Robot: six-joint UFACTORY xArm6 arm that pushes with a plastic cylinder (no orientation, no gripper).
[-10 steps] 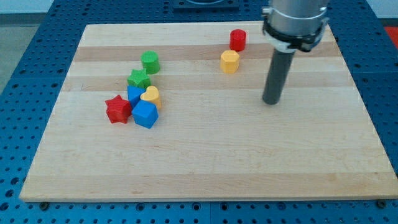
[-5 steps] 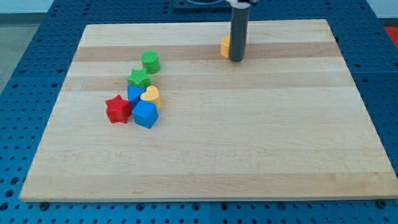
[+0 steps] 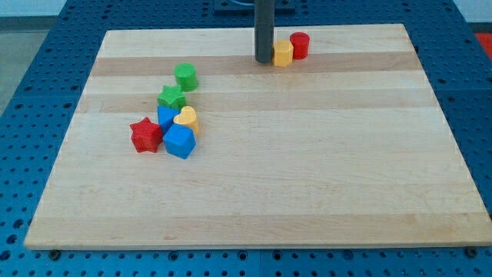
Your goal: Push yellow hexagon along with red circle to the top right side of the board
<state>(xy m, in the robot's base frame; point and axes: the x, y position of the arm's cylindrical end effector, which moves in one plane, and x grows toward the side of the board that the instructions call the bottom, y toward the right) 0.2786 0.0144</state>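
Tip (image 3: pixel 264 61) down on the bench (image 3: pixel 307 177), touching the left side of the yellow hexagon (image 3: pixel 283 53). Red circle (image 3: pixel 300 45) pressed against the hexagon's upper right, near the view's top.

yellow hexagon (image 3: pixel 283 53) | red circle (image 3: pixel 300 45) | pale wood board (image 3: pixel 307 154) (striped grain) | dark rod (image 3: pixel 264 31)

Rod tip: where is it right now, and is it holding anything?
My tip: holds nothing, right against the yellow hexagon on the view's left; red circle just beyond.
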